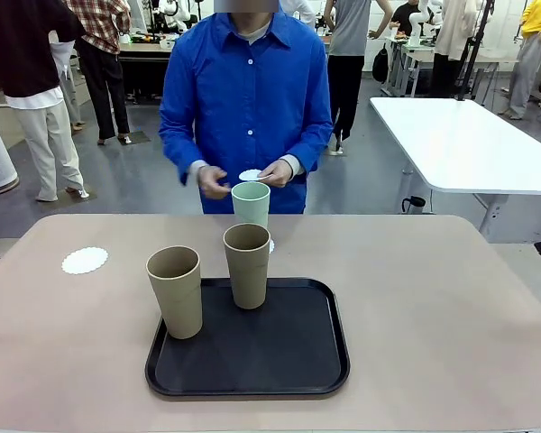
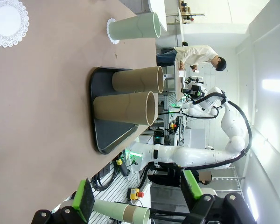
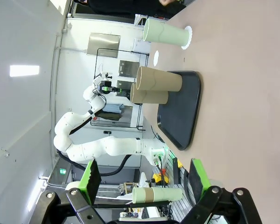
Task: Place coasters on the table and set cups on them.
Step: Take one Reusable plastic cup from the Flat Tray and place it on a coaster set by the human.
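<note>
On your side of the beige table [image 1: 433,343], your left gripper [image 2: 137,198] and right gripper [image 3: 144,179] hang spread and empty, two tan cups [image 1: 175,290] stand on the black tray [image 1: 252,383], the mint cup [image 1: 251,204] sits on its coaster [image 2: 112,37] beyond, a bare coaster [image 1: 85,261] lies to your left, and the person's hands [image 1: 214,180] hold a third coaster [image 1: 251,175] — so a careless reach could topple those tall cups.

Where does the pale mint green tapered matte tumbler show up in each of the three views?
Front view: the pale mint green tumbler stands upright at centre, just beyond the black rounded tray, in front of the person.
Left wrist view: top centre, the tumbler appears sideways, rim to the right, above the tray.
Right wrist view: top centre, the tumbler appears sideways, rim to the left, above the tray.
Shared landmark: the tray.
</note>
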`<move>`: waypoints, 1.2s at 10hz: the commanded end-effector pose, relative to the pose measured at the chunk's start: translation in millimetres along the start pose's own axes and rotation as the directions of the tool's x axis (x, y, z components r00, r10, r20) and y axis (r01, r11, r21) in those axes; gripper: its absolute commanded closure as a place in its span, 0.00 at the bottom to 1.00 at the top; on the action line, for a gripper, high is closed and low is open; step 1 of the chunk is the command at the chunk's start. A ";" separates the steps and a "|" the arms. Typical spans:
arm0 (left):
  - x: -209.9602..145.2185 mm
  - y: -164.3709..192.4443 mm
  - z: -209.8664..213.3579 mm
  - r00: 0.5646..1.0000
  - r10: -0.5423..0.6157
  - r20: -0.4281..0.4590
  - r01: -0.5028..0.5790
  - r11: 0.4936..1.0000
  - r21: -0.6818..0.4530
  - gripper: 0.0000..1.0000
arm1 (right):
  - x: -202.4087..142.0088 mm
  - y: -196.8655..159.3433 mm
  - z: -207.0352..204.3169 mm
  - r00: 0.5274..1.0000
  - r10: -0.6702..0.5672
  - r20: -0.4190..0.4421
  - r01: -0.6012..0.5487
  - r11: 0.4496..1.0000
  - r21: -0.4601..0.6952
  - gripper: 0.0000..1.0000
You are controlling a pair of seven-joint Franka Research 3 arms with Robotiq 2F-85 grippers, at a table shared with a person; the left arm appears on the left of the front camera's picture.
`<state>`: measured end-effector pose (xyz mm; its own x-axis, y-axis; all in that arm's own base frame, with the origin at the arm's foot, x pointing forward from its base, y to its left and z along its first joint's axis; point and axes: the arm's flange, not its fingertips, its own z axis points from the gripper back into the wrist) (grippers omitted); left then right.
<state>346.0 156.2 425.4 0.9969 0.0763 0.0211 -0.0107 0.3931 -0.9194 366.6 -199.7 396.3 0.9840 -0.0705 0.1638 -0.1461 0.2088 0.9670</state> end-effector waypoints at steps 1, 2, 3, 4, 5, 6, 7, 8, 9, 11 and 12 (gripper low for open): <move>-0.8 -1.6 1.7 1.000 -0.006 0.005 0.006 1.000 -0.005 0.00 | -1.3 -0.5 -0.7 1.000 0.001 0.001 -0.001 1.000 0.010 0.00; -0.8 -1.6 1.7 1.000 -0.006 0.005 0.006 1.000 -0.005 0.00 | -1.3 -0.5 -0.7 1.000 0.001 0.001 -0.001 1.000 0.010 0.00; -0.8 -1.6 1.7 1.000 -0.006 0.005 0.006 1.000 -0.005 0.00 | -1.3 -0.5 -0.7 1.000 0.001 0.001 -0.001 1.000 0.010 0.00; -0.8 -1.6 1.7 1.000 -0.006 0.005 0.006 1.000 -0.005 0.00 | -1.3 -0.5 -0.7 1.000 0.001 0.001 -0.001 1.000 0.010 0.00; -0.8 -1.6 1.7 1.000 -0.006 0.005 0.006 1.000 -0.005 0.00 | -1.3 -0.5 -0.7 1.000 0.001 0.001 -0.001 1.000 0.010 0.00; -0.8 -1.6 1.7 1.000 -0.006 0.005 0.006 1.000 -0.005 0.00 | -1.3 -0.5 -0.7 1.000 0.001 0.001 -0.001 1.000 0.010 0.00; 0.0 0.0 0.0 1.000 0.000 0.000 0.000 1.000 0.000 0.00 | -1.3 -0.5 -0.7 1.000 0.001 0.001 -0.001 1.000 0.010 0.00; 10.1 -22.3 -4.9 0.995 -0.083 -0.046 0.086 0.995 0.050 0.00 | -1.3 -0.5 -0.7 1.000 0.001 0.001 -0.001 1.000 0.010 0.00; 26.7 -51.5 -13.1 0.973 -0.210 -0.094 0.223 0.962 0.159 0.00 | -1.3 -0.5 -0.7 1.000 0.001 0.001 -0.001 1.000 0.010 0.00; 56.5 -100.5 -31.7 0.883 -0.384 -0.269 0.458 0.829 0.321 0.00 | -1.3 -0.5 -0.7 1.000 0.001 0.001 -0.001 1.000 0.010 0.00; 63.9 -119.7 -47.6 0.810 -0.428 -0.400 0.573 0.723 0.386 0.00 | -1.3 -0.5 -0.7 1.000 0.001 0.001 -0.001 1.000 0.010 0.00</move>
<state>407.3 72.8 522.5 0.9212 -0.3297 0.2066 0.3797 0.6459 -0.6623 366.8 -199.2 396.0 0.9842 -0.0696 0.1629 -0.1454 0.2081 0.9672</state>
